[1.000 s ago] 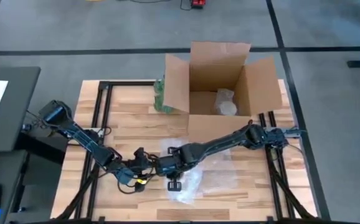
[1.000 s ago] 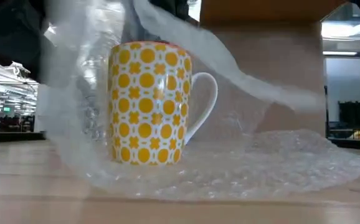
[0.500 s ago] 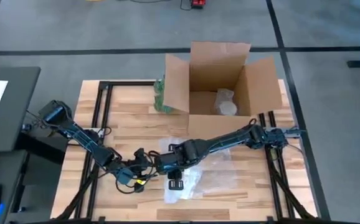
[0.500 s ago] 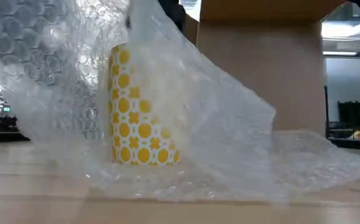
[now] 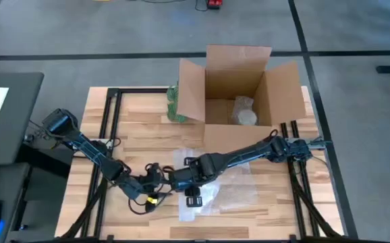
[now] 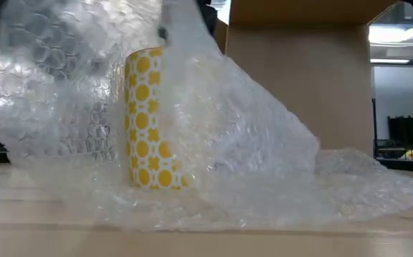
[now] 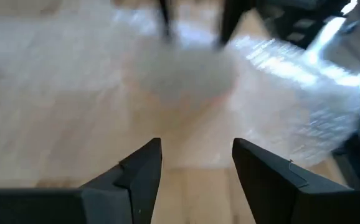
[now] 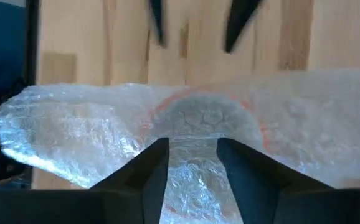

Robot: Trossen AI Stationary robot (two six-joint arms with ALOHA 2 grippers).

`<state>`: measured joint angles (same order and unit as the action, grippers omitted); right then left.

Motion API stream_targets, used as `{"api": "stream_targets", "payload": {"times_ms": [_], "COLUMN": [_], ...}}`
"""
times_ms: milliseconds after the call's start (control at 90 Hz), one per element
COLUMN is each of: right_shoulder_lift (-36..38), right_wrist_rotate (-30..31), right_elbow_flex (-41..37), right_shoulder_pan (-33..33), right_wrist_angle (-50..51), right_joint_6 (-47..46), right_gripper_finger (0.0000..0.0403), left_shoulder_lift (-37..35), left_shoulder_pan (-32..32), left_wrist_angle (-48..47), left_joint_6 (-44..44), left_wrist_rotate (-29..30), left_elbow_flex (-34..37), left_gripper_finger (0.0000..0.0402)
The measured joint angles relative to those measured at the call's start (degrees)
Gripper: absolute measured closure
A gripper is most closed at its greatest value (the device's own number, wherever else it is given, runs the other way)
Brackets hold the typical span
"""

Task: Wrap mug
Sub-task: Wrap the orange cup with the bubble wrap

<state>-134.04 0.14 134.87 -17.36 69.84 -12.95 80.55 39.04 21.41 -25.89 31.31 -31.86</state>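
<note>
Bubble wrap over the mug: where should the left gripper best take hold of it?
Probably the loose flap of the bubble wrap standing beside the mug, approached level from the left gripper side. That flap stands free, while the right gripper is open at the sheet over the rim.

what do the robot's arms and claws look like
Both arms are dark, slim and jointed. The left arm carries black cables along its links, with a small yellow spot near its claw. The claw's fingers are dark, flat and wedge-shaped, tapering at the tips. The right claw has matching dark angular fingers.
</note>
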Motion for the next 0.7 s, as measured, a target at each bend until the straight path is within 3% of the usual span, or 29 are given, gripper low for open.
{"api": "stream_targets", "payload": {"times_ms": [144, 344, 533, 700], "right_shoulder_lift": [0.0, 0.0, 0.0, 0.2], "right_wrist_rotate": [0.0, 0.1, 0.1, 0.1], "right_elbow_flex": [0.0, 0.0, 0.0, 0.1], "right_shoulder_pan": [0.3, 0.2, -0.2, -0.2], "right_wrist_angle": [0.7, 0.7, 0.5, 0.2], "right_joint_6": [0.4, 1.7, 2.9, 3.0], "right_gripper_finger": [0.0278, 0.0328, 0.0394, 0.0401], "left_shoulder_lift": [0.0, 0.5, 3.0, 3.6], "left_shoulder_pan": [-0.1, -2.5, -5.0, -6.2], "left_wrist_angle": [6.8, 7.2, 9.1, 9.4], "left_joint_6": [4.8, 6.2, 5.9, 5.2], "left_wrist_rotate": [0.0, -2.8, -4.1, -4.0], "left_elbow_flex": [0.0, 0.0, 0.0, 0.0], "left_gripper_finger": [0.0222, 0.0225, 0.0257, 0.0287]}}
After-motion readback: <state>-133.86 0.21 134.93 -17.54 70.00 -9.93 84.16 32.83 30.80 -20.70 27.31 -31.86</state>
